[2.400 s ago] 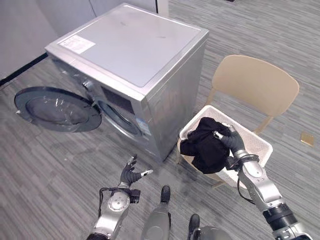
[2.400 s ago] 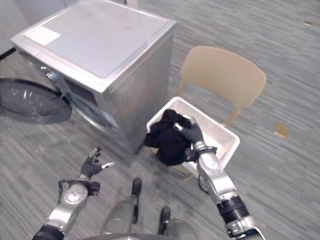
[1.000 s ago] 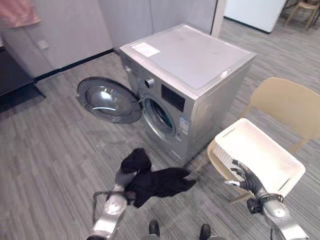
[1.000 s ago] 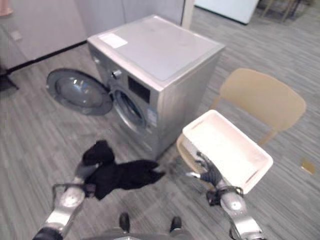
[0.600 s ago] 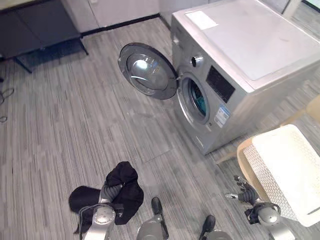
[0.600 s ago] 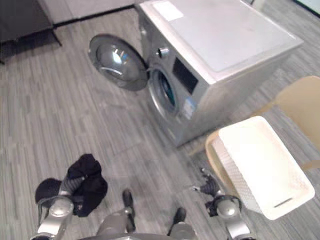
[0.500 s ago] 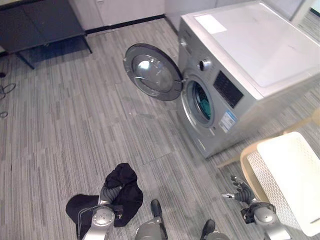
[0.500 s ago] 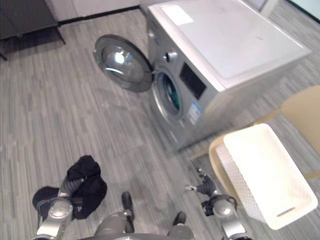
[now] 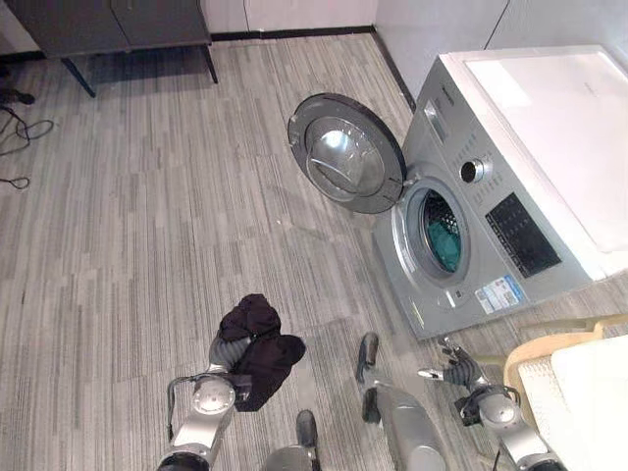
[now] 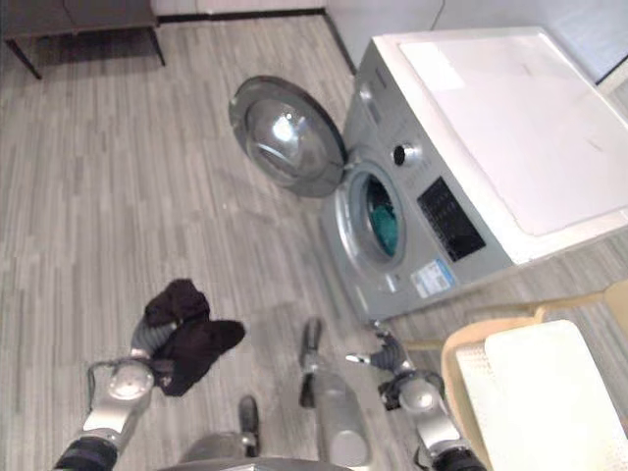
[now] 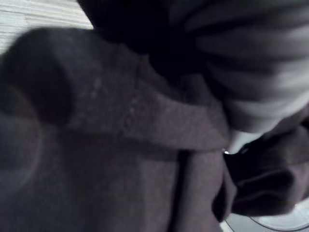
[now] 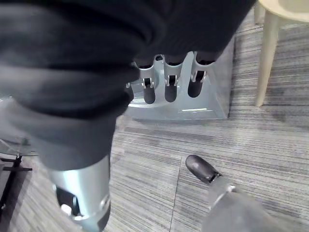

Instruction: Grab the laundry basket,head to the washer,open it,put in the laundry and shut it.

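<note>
The left hand (image 9: pixel 228 350) is holding a bundle of black laundry (image 9: pixel 257 339) above the grey striped floor (image 9: pixel 128 216), low at the robot's left side. Its fingers are curling into the dark cloth and gripping it; in the left wrist view the black cloth (image 11: pixel 111 145) is lying right against the hand and covering most of what is in front of it.

The right hand (image 9: pixel 459 371) is hanging low at the robot's right side, near the front lower corner of the washer (image 9: pixel 510 196). Its fingers (image 12: pixel 165 87) are staying straight and relaxed, and they are holding nothing.

The washer is standing to the right, ahead of the robot. Its round door (image 9: pixel 348 154) is standing wide open, swung out to the left of the opening. Inside the drum opening (image 9: pixel 439 231) something teal-green is lying.

The white laundry basket (image 10: pixel 554 402) is sitting on the seat of a beige chair (image 10: pixel 453 378), at the robot's right, just beside the right hand but not touching it. The laundry is well apart from the washer opening, with bare floor between them.

At the far edge of the floor a dark cabinet on thin legs (image 9: pixel 118 25) is standing.
</note>
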